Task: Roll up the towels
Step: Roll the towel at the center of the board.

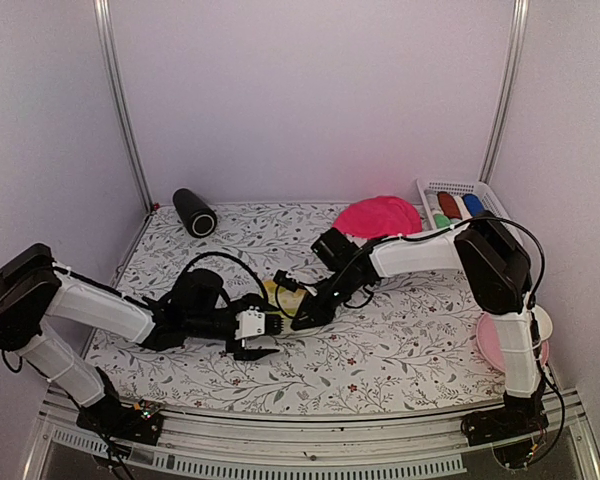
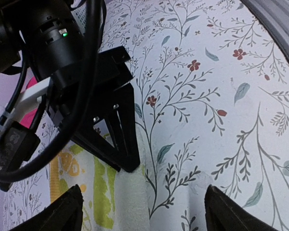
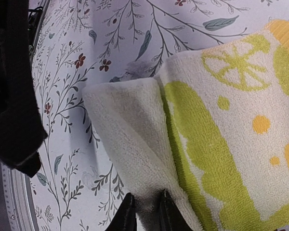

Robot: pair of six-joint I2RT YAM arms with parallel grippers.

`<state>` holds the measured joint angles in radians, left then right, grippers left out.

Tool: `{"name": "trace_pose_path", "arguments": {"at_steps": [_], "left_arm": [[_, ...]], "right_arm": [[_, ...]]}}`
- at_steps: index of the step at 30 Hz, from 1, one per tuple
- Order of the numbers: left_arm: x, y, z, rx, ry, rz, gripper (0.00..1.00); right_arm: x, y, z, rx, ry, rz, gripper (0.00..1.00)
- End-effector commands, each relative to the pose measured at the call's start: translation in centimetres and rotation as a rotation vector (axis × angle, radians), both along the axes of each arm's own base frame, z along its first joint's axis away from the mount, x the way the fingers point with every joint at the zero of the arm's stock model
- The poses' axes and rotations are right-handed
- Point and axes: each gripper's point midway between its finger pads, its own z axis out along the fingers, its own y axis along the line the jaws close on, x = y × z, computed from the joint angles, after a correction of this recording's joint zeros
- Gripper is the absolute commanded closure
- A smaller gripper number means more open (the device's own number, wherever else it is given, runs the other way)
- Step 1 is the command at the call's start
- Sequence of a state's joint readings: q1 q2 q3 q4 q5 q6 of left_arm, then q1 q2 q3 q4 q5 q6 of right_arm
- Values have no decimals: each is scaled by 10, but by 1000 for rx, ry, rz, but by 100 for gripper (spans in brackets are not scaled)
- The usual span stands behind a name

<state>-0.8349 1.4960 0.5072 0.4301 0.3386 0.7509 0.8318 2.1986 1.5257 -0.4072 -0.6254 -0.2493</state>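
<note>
**A:** Two grippers on one towel. Why both?

**B:** The lemon-print towel [image 3: 221, 144] lies near the middle of the floral surface [image 1: 400, 350], where the arms meet. The right gripper [image 3: 145, 216] is pressed almost together on the folded-over cream edge, pinching that doubled layer. I'd judge this keeps the first turn of the roll from springing flat.

**A:** And the other one?

**B:** The left gripper [image 2: 142, 214] is spread wide and holds nothing. Its wrist view shows the towel's cream edge lying between its fingertips, toward one side, with the right gripper's black fingers on the cloth just ahead. Whether its tips touch the surface I cannot tell. It is probably placed there to catch or press the fold farther along, so the roll runs straight.

**A:** How far along is this towel?

**B:** Barely begun, I'd say. One edge is lapped over and most of the printed face lies flat.

**A:** Why is the rest kept back?

**B:** A hot pink towel [image 1: 380, 215] is heaped at the back right, well apart from both grippers and presumably waiting. Just beside it a white basket [image 1: 477, 186] holds short rolls [image 1: 450, 205], red, blue and green among them, likely the finished ones.

**A:** What could go wrong?

**B:** The pinch takes only a small bite of the fold. A sideways pull could skew the lap or let it slip out.
</note>
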Motion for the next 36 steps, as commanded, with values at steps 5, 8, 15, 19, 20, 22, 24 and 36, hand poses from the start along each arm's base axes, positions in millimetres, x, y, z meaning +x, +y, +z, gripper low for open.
{"name": "trace_pose_path", "arguments": {"at_steps": [5, 8, 15, 19, 20, 22, 24, 36], "left_arm": [[18, -10, -23, 37, -79, 112, 17], [23, -9, -26, 46, -108, 153, 22], [21, -10, -29, 65, -151, 148, 33], [15, -11, -36, 89, -175, 126, 42], [15, -11, -37, 94, -180, 128, 42], [15, -12, -39, 100, -186, 128, 43], [16, -13, -41, 107, -189, 131, 43], [47, -17, -43, 123, -239, 270, 44]], "right_arm": [[-10, -23, -25, -93, 138, -17, 84], [-7, -21, -26, -90, 130, -12, 83], [3, -13, -38, -104, 136, -19, 83], [14, -13, -37, -99, 137, -42, 83], [16, -12, -34, -96, 132, -45, 83], [17, -17, -52, -129, 151, -53, 83], [18, -18, -55, -133, 155, -59, 83], [24, -27, -63, -159, 162, -88, 83]]}}
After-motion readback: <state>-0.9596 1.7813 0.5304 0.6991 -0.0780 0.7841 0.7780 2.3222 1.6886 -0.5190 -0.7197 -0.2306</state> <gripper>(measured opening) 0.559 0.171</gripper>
